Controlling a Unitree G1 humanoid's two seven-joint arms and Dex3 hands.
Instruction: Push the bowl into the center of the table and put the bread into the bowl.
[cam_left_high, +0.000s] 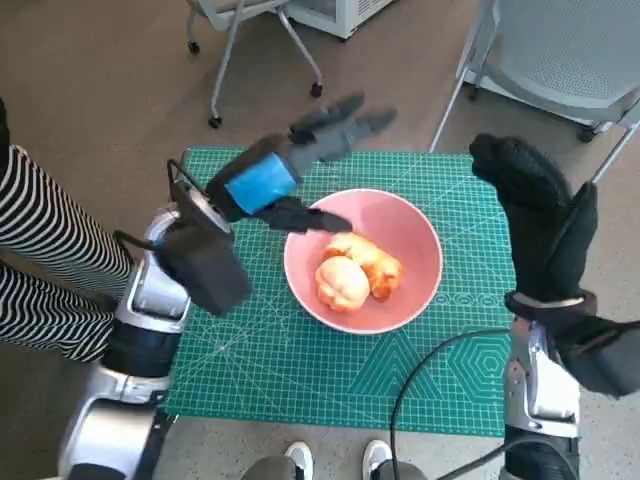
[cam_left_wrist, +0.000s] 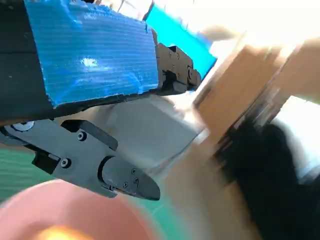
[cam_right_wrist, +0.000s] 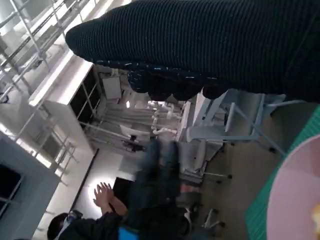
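- We see the bread (cam_left_high: 357, 271) lying in the pink bowl (cam_left_high: 420, 235) near the middle of the green mat (cam_left_high: 280, 360).
- Our left hand (cam_left_high: 290, 165) hovers over the bowl's left rim, fingers spread, holding nothing.
- Our right hand (cam_left_high: 535, 215) is raised at the right; its fingers are hidden, so we cannot tell their state.

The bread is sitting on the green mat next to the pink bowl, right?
Not quite. The bread isn't on the green mat; it lies inside the pink bowl, and the bowl stands on the mat. The head view shows it.
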